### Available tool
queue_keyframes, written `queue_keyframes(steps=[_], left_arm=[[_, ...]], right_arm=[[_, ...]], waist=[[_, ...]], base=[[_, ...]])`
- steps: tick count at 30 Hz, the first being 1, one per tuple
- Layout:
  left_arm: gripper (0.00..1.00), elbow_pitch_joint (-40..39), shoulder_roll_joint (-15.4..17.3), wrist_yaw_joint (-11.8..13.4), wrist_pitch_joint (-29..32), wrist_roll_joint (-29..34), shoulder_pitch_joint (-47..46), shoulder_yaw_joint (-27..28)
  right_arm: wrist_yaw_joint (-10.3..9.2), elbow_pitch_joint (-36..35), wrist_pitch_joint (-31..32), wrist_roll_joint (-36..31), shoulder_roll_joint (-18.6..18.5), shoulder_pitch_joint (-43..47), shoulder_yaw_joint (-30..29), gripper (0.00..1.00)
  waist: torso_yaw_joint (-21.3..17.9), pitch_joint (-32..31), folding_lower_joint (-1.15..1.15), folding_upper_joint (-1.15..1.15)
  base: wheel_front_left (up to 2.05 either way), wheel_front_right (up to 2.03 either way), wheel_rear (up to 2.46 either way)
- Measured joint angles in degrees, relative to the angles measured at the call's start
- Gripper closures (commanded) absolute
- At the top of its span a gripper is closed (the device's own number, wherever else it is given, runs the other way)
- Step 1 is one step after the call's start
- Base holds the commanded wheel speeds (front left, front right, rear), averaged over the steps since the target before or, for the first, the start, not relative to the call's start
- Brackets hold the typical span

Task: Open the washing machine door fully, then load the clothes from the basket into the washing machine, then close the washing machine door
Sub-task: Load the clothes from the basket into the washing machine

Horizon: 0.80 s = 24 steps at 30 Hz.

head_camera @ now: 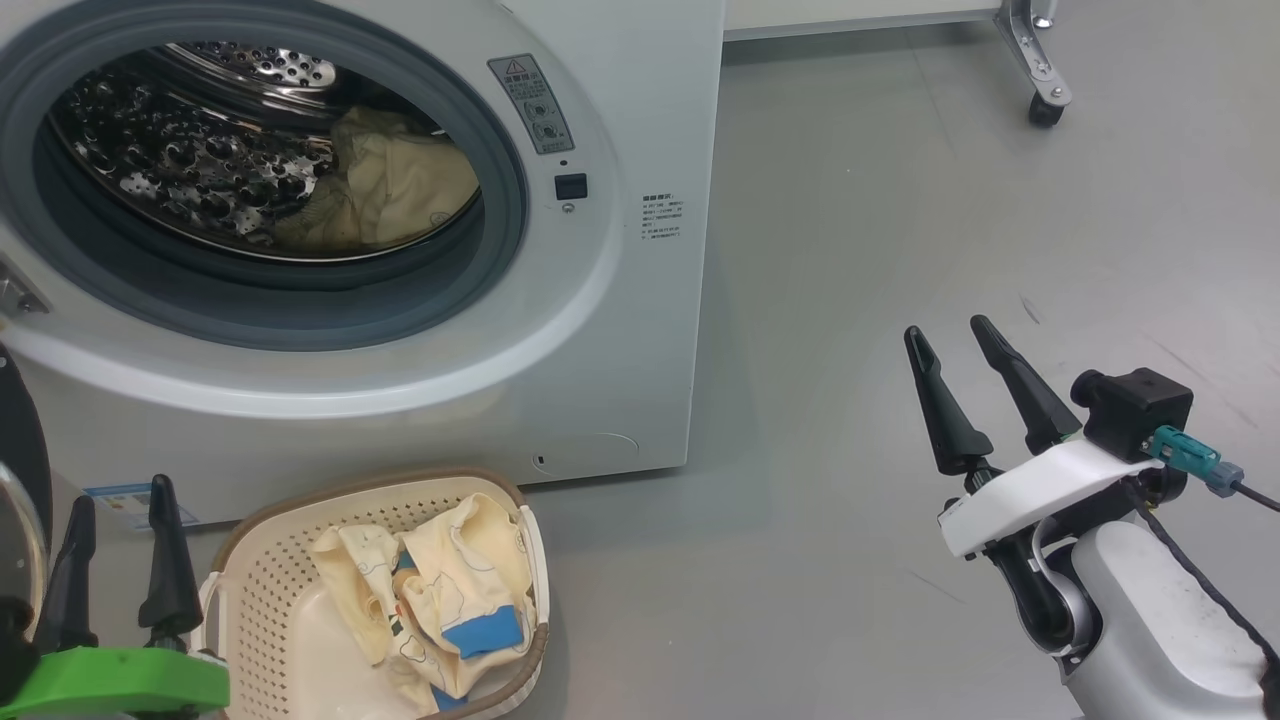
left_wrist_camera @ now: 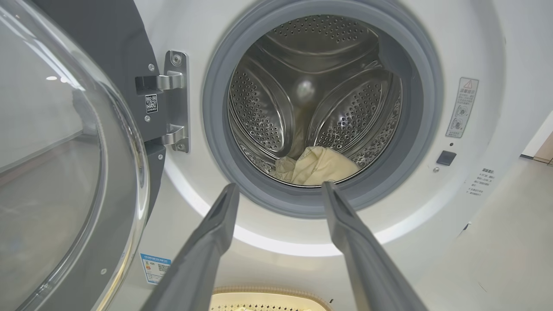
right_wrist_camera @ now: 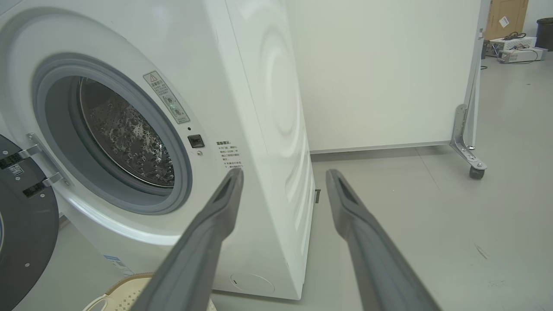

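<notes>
Clothes (head_camera: 450, 600) lie heaped in the basket (head_camera: 262, 590) just in front of the washing machine (head_camera: 620, 330), and another cream garment (head_camera: 400, 190) sits in the drum (head_camera: 180, 170). They look light, soft and floppy, so a pinch on a bunched top fold should hold. The left gripper (head_camera: 120, 495), just beside the basket, and the right gripper (head_camera: 948, 330), well apart from it, both gape empty.

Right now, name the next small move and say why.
Probably lower the left gripper into the basket and close on the clothes. The washing machine door stands open, one garment already lies in the drum, more lie in the basket, and that gripper is open and empty beside it.
</notes>
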Motion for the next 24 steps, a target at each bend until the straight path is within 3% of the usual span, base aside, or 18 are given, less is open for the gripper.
queue_keyframes(steps=[24], left_arm=[[0.00,-3.04,0.23,0.00,0.62,0.00,0.78,0.19]], right_arm=[[0.00,-1.49,0.00,0.00,0.99,-0.34,0.35,0.00]], waist=[[-1.80,6.07,0.00,0.00]], base=[[0.00,0.00,0.00]])
